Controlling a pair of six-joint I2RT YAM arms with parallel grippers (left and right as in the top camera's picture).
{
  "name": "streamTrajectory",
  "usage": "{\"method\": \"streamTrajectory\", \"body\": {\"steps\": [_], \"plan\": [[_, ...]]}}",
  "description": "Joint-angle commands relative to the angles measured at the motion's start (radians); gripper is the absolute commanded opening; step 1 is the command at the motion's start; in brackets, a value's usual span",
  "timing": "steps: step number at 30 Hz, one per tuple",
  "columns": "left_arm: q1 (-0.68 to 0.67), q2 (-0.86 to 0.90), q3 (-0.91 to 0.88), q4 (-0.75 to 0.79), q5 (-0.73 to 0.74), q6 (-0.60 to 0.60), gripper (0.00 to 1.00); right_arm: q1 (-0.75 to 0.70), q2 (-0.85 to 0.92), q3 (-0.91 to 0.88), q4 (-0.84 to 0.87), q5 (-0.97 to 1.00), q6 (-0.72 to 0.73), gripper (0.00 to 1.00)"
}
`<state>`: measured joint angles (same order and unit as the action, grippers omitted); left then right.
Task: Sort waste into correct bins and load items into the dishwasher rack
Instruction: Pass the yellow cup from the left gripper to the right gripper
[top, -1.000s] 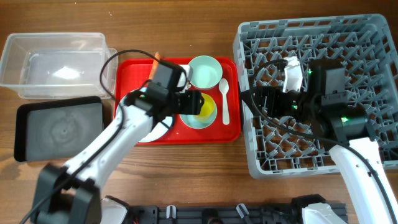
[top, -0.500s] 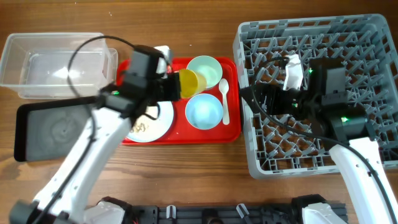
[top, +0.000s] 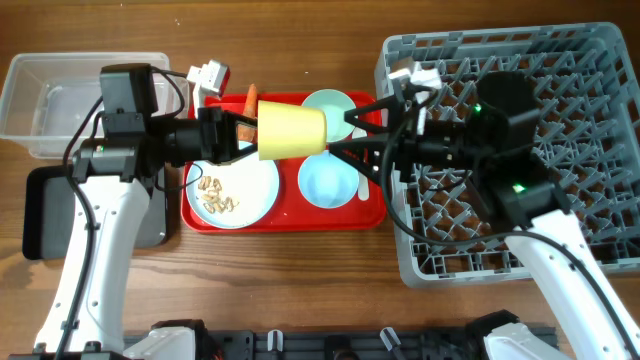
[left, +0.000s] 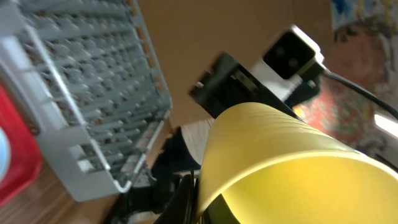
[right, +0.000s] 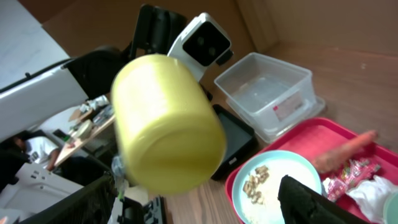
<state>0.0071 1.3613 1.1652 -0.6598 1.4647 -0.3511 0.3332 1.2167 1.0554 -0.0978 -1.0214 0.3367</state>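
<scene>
The small yellow plastic cup (top: 290, 132) no longer sits in the pale mint-blue bowl (top: 328, 182) on the red serving tray (top: 290, 226). It is now held clear above the tray, lying on its side, at 11 o'clock of that bowl. The left gripper (top: 243, 135) is clamped on the cup's rim, with the base pointing to 3 o'clock. The right gripper (top: 345, 138) has left the grey pegged plastic dishwasher rack (top: 600, 130) and faces that base — jaws spread wide, empty, not touching it. Judgement: a handover is being set up — the right arm would then load the rack.
</scene>
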Motion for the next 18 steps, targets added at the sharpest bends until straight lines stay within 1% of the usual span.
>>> {"method": "streamTrajectory", "body": {"steps": [1,5,6,8,9,11,13,14,15,16,17,18], "plan": [[-0.045,0.0,0.007,0.001,0.079,0.003,0.04,0.042,0.033,0.014,0.045,-0.062,0.015,0.86],[-0.087,0.0,0.007,0.001,0.032,0.003,0.04,0.061,0.035,0.014,0.081,-0.088,0.013,0.85],[-0.092,0.0,0.007,0.002,0.026,0.003,0.04,0.061,0.035,0.014,0.1,-0.106,0.015,0.78],[-0.093,0.0,0.007,0.002,0.026,0.003,0.04,0.061,0.035,0.014,0.105,-0.111,0.035,0.69],[-0.093,0.0,0.007,0.005,0.026,0.003,0.04,0.062,0.035,0.014,0.105,-0.126,0.033,0.63],[-0.093,0.0,0.007,0.024,0.022,0.002,0.04,0.062,0.035,0.014,0.106,-0.164,0.034,0.6],[-0.093,0.0,0.007,0.024,0.005,0.002,0.04,0.062,0.035,0.014,0.106,-0.179,0.034,0.53],[-0.094,0.0,0.007,0.024,0.0,0.002,0.04,0.062,0.035,0.014,0.105,-0.182,0.034,0.52],[-0.095,0.0,0.007,0.024,0.0,0.002,0.08,0.062,0.035,0.014,0.105,-0.182,0.034,0.51],[-0.095,0.0,0.007,0.028,0.0,0.002,0.32,0.062,0.035,0.014,0.105,-0.182,0.034,0.5],[-0.095,0.0,0.007,0.032,-0.001,0.002,0.41,0.062,0.035,0.014,0.105,-0.18,0.032,0.5],[-0.095,0.0,0.007,0.041,-0.001,0.002,0.66,0.062,0.035,0.014,0.104,-0.168,0.031,0.48]]}}
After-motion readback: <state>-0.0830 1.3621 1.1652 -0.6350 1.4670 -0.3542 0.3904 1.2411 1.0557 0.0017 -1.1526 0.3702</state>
